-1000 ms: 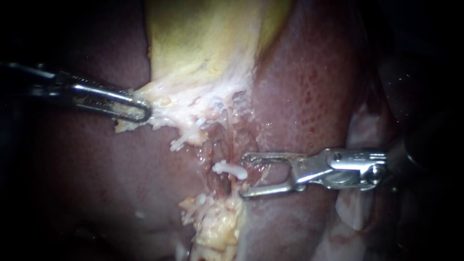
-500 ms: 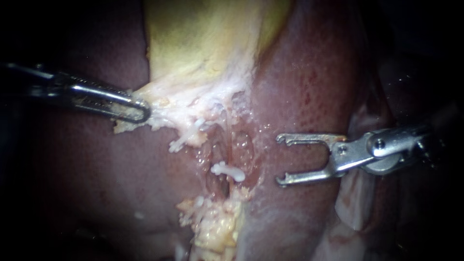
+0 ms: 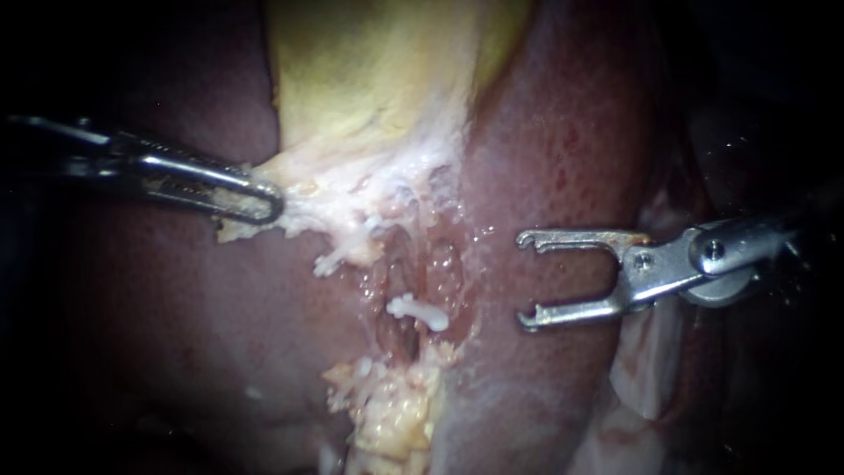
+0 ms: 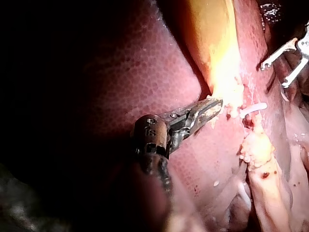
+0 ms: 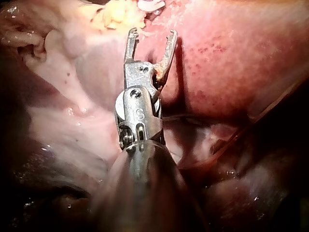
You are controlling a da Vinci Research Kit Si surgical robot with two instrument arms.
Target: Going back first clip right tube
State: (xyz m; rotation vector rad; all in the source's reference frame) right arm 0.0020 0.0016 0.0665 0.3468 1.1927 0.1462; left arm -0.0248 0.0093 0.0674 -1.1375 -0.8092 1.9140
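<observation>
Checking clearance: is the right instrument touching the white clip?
Apart. The endoscope view shows bare liver between the right instrument and the clip.

At the right of the frame the right instrument [image 3: 525, 278] is gleaming as bright, smooth metal, its 2 thin jaws polished. The left instrument [image 3: 268, 204], at upper left, is showing darker, duller metal. The liver [image 3: 563, 149] is glistening wet and finely stippled. The gallbladder [image 3: 369, 70] is looking matt yellow, fraying into stringy white. The clip [image 3: 418, 310] is looking like smooth white plastic.
</observation>
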